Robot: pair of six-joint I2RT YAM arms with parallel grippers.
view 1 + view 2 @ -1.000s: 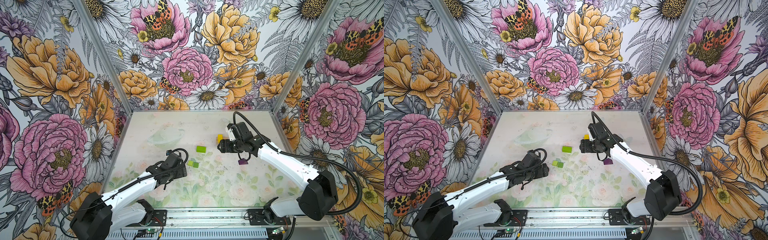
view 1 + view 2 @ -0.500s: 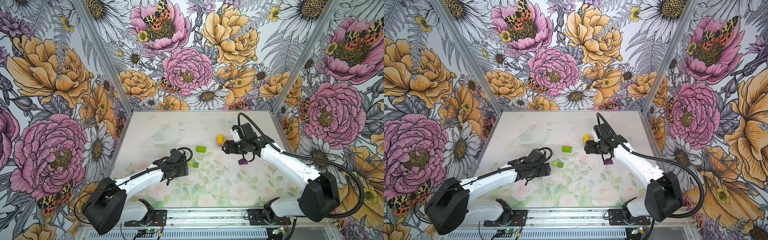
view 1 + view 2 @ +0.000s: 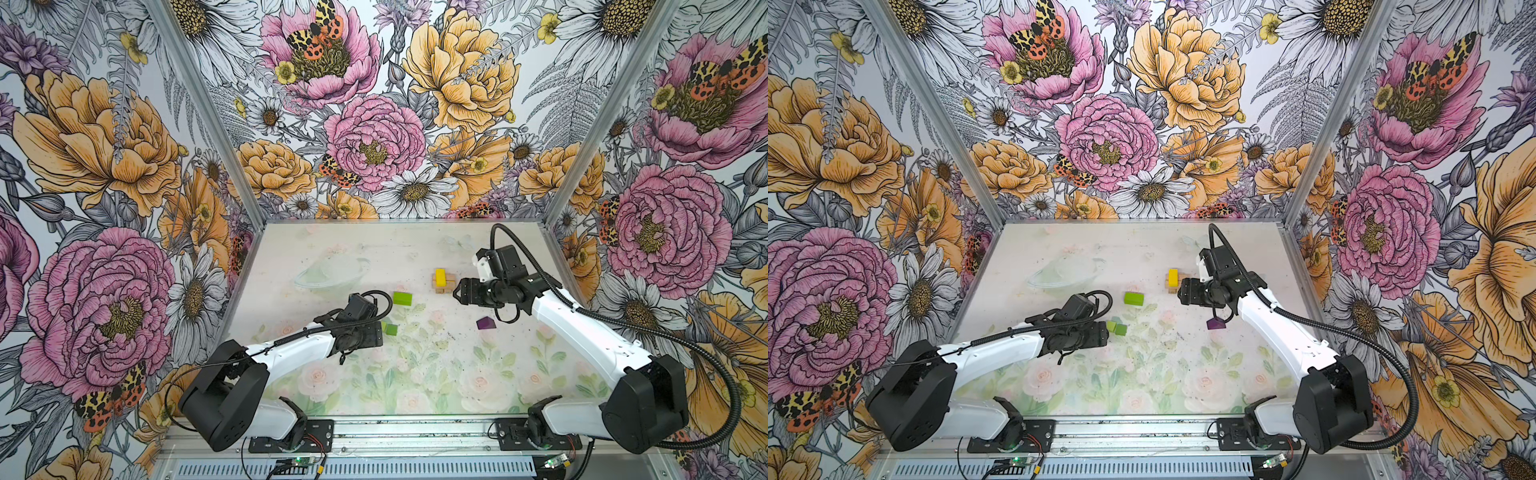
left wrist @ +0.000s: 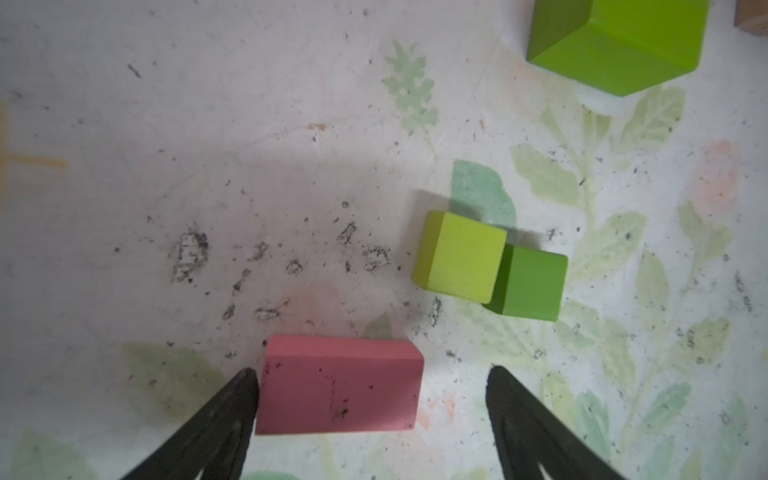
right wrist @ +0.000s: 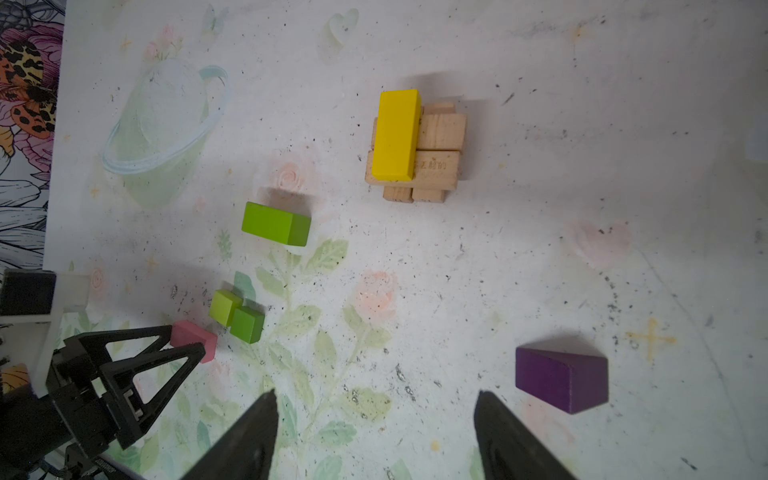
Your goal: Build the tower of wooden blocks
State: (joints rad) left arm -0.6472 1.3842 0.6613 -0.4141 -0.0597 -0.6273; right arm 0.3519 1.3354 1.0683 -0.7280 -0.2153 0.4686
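The left gripper (image 4: 371,372) straddles the pink oblong (image 4: 338,386) lying on the table (image 4: 208,124), jaws apart and off-centre, so I'd centre it before squeezing, then set it beside the yellow oblong (image 5: 395,133) topping the wood block tower (image 5: 440,133), near which the right gripper (image 5: 374,395) hangs, jaws spread and empty.

On the worktop (image 3: 415,374) we count four plain tan oblongs (image 5: 440,132), one yellow oblong (image 5: 397,135), one pink oblong (image 4: 338,399), two green cubes (image 4: 465,257), one lime brick (image 5: 274,224) and one purple peaked piece (image 5: 561,380). We also count two grippers: the left gripper (image 4: 371,372) and the right gripper (image 5: 374,395).
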